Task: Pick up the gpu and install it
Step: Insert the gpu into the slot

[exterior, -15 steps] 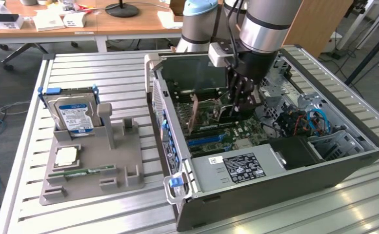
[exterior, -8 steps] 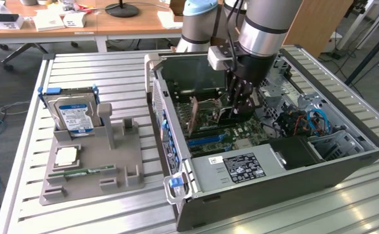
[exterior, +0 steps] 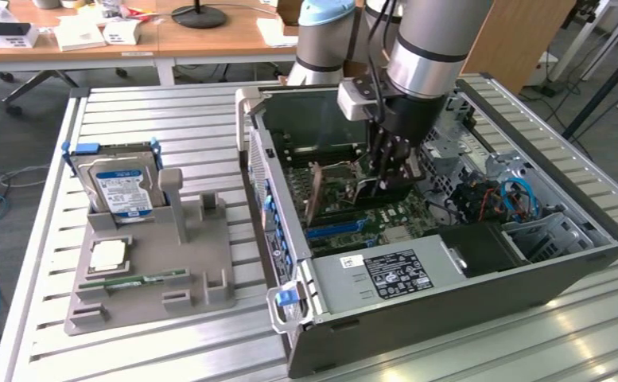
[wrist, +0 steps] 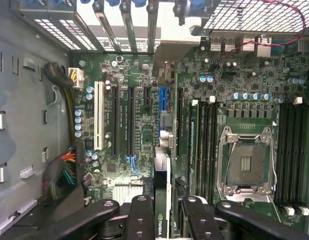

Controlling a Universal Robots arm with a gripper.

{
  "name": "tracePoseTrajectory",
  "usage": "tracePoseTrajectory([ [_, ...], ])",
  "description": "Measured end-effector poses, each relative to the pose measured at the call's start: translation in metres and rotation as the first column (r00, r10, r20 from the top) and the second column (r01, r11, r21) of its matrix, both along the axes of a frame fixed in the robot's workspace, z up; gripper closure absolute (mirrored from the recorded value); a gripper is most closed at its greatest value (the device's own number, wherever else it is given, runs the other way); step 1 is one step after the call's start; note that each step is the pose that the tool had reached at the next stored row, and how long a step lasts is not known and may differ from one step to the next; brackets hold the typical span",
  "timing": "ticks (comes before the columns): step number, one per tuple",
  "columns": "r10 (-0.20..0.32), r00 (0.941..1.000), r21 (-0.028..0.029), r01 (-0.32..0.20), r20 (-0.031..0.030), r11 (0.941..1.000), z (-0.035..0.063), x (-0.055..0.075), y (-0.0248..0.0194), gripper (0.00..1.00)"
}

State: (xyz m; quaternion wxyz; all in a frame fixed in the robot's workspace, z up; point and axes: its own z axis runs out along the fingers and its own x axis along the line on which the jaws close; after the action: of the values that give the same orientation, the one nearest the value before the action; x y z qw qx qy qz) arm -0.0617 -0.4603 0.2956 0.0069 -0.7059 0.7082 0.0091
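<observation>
The gripper point(exterior: 381, 189) is gripping the gpu point(exterior: 324, 195) edge-on between its fingers inside the open computer case point(exterior: 447, 302), holding it just below itself over the motherboard's point(wrist: 139, 130) blue slot point(wrist: 162, 100), so the pick-up is looking done, while the seating is seemingly not yet finished.

Count: 1 case point(exterior: 479, 318), 1 gpu point(exterior: 317, 199), 1 hard drive point(exterior: 118, 187), 1 memory stick point(exterior: 128, 281), 1 cpu point(exterior: 109, 256), 1 holder point(exterior: 171, 263), 1 power supply point(exterior: 394, 270), 1 arm point(exterior: 436, 48).
</observation>
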Motion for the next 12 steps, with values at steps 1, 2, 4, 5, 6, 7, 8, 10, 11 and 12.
tracePoseTrajectory([
  [1,0.000,1.0000,-0.0001,0.000,-0.0001,1.0000,-0.0009,0.0000,0.0000,0.74],
  [2,0.000,1.0000,-0.0001,0.000,0.0000,1.0000,-0.0019,0.0000,0.0000,0.74],
  [4,0.000,1.0000,-0.0001,0.000,0.0000,1.0000,-0.0036,0.0000,0.0000,0.74],
  [5,0.000,1.0000,-0.0001,0.000,0.0000,1.0000,-0.0044,0.0000,0.0000,0.74],
  [6,0.000,1.0000,-0.0001,0.000,0.0000,1.0000,-0.0051,0.0000,0.0000,0.74],
  [7,0.000,1.0000,-0.0001,0.000,-0.0001,1.0000,-0.0056,0.0000,0.0000,0.74],
  [8,0.000,1.0000,-0.0002,0.000,0.0000,1.0000,-0.0062,0.0000,0.0000,0.74],
  [10,0.000,1.0000,-0.0002,0.000,0.0000,1.0000,-0.0076,0.0000,0.0000,0.74],
  [11,0.000,1.0000,-0.0001,0.000,0.0000,1.0000,-0.0083,0.0000,0.0000,0.74],
  [12,0.000,1.0000,-0.0002,0.000,-0.0001,1.0000,-0.0091,0.0000,0.0000,0.74],
])
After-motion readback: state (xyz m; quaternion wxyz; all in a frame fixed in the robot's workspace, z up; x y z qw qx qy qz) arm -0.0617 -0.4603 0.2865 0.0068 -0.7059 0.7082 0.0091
